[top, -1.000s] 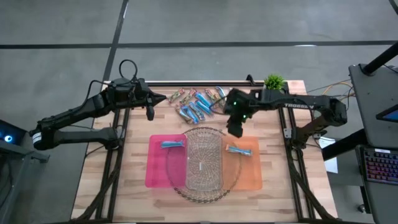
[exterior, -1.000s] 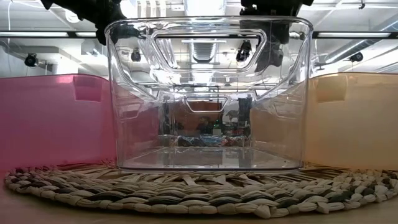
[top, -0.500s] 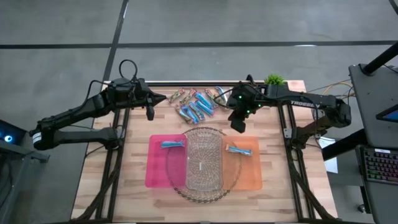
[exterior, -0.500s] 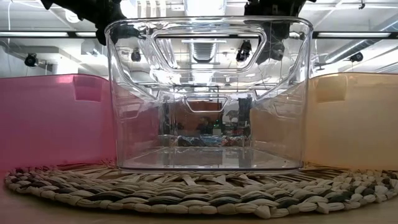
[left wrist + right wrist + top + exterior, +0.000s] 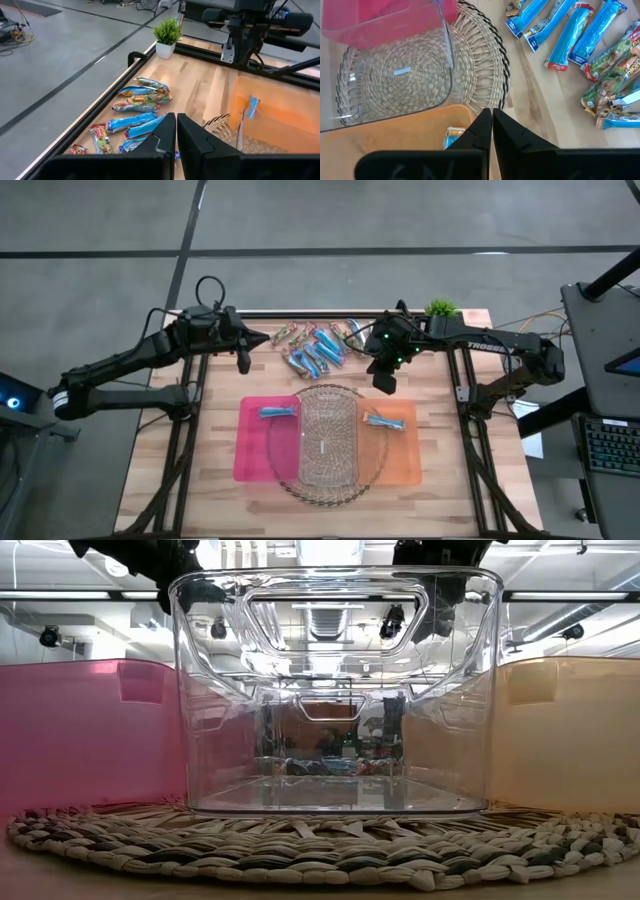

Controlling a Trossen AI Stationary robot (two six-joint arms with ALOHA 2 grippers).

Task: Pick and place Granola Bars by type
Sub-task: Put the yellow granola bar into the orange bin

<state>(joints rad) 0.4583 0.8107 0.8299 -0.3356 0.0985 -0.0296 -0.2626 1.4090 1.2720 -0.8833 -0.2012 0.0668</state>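
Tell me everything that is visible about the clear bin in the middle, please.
The clear bin looks like transparent, colourless plastic with rounded corners, straight walls and a cut-out handle near its rim. It stands upright on a round woven mat, between a pink bin and an orange bin that sit close against its two sides. Only a small pale sticker or label shows on its bottom; no bars lie in it. Neither gripper touches it.

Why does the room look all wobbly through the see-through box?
In the low view, the clear bin sits right in front of the camera, so its curved walls bend the room behind and catch ceiling-light glare; the pink bin and orange bin only tint what is behind them.
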